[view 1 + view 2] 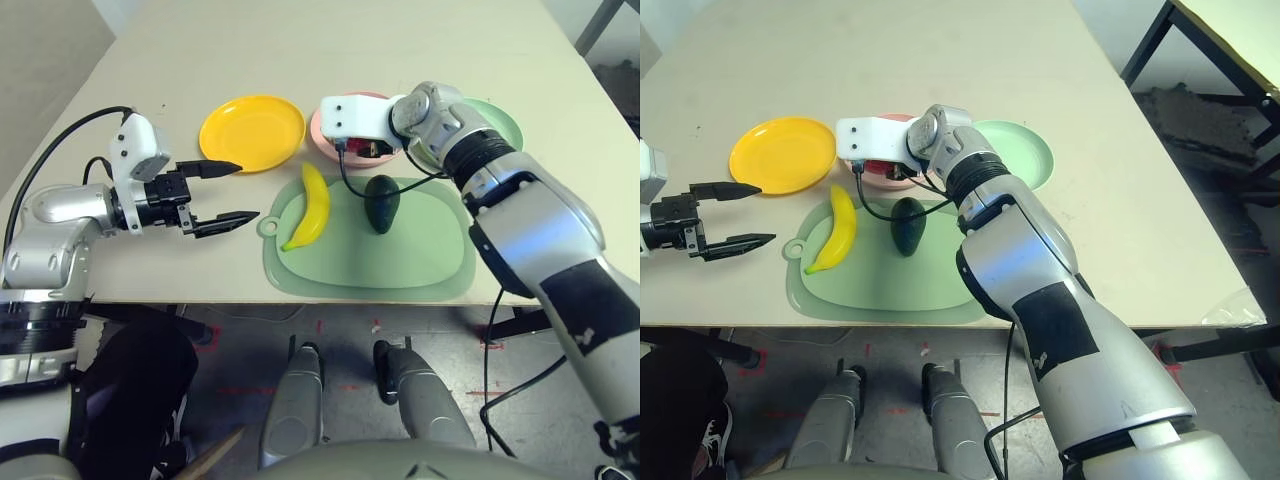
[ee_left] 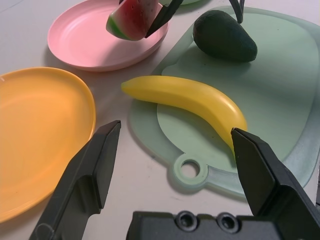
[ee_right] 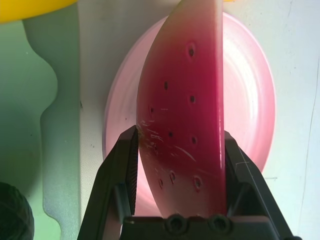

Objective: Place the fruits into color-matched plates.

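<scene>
Banana (image 2: pixel 190 97) and avocado (image 2: pixel 222 36) lie on your green mat (image 1: pixel 350 245); your left pincer (image 2: pixel 175 127) gapes wide, empty. Farther off, your right pincer (image 3: pixel 181 131) grips the watermelon wedge (image 3: pixel 185 120) above the pink plate (image 2: pixel 100 40), between yellow (image 1: pixel 252 133) and mint plates (image 1: pixel 1015 153).

Likely a robotics lab, bare table (image 1: pixel 1140 250), trailing cables (image 1: pixel 1006 400)

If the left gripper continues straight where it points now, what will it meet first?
Probably the banana, lying ahead of the open left gripper, though its height above the mat is unclear.
</scene>
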`<state>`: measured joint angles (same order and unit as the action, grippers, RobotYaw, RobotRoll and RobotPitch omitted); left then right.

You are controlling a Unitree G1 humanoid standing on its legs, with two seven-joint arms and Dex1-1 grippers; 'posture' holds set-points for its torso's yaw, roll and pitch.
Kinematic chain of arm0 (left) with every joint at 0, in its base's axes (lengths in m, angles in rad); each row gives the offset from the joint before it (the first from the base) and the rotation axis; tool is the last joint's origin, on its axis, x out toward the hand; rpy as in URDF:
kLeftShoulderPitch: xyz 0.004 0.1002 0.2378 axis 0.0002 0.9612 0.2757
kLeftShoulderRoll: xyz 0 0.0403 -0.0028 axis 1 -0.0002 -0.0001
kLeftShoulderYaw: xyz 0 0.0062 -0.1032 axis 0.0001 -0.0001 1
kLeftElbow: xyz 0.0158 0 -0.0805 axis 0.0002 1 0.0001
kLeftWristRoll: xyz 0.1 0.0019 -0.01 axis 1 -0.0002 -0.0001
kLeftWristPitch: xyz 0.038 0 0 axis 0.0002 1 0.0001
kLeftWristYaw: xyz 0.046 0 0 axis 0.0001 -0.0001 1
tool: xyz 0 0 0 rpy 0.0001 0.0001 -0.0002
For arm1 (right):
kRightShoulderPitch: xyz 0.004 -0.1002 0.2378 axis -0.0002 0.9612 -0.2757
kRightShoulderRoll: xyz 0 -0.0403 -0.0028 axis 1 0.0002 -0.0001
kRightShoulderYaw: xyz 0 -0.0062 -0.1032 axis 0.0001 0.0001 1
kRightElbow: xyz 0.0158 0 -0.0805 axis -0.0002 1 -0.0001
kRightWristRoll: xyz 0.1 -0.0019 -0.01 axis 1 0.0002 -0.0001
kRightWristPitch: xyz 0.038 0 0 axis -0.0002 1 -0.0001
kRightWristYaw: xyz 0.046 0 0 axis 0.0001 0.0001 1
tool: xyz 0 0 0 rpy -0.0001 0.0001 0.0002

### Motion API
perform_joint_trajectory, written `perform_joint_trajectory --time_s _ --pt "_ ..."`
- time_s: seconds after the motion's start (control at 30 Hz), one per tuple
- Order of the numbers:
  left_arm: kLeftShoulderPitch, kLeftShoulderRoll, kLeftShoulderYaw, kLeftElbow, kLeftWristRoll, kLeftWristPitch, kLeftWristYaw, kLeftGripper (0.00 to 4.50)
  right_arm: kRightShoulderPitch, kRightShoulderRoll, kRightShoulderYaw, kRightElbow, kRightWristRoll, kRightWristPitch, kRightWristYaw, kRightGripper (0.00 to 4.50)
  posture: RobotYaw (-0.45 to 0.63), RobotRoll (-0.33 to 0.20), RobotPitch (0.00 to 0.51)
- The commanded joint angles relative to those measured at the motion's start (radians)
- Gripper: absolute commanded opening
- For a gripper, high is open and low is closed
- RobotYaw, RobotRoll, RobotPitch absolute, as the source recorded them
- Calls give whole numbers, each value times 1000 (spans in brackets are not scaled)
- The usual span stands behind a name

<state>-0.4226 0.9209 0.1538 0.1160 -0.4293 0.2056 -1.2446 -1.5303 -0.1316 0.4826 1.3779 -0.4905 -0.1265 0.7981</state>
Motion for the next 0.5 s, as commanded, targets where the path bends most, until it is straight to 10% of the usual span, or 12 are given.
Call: perform_joint_trajectory --time_s 0.03,0.5 --pt "12 9 4 -10 5 3 -6 4500 -10 13 -26 4 -4 9 0 2150 91 0 264" --pt "19 8 -6 -24 6 14 -11 4500 0 12 -41 6 -25 20 -26 2150 94 0 293"
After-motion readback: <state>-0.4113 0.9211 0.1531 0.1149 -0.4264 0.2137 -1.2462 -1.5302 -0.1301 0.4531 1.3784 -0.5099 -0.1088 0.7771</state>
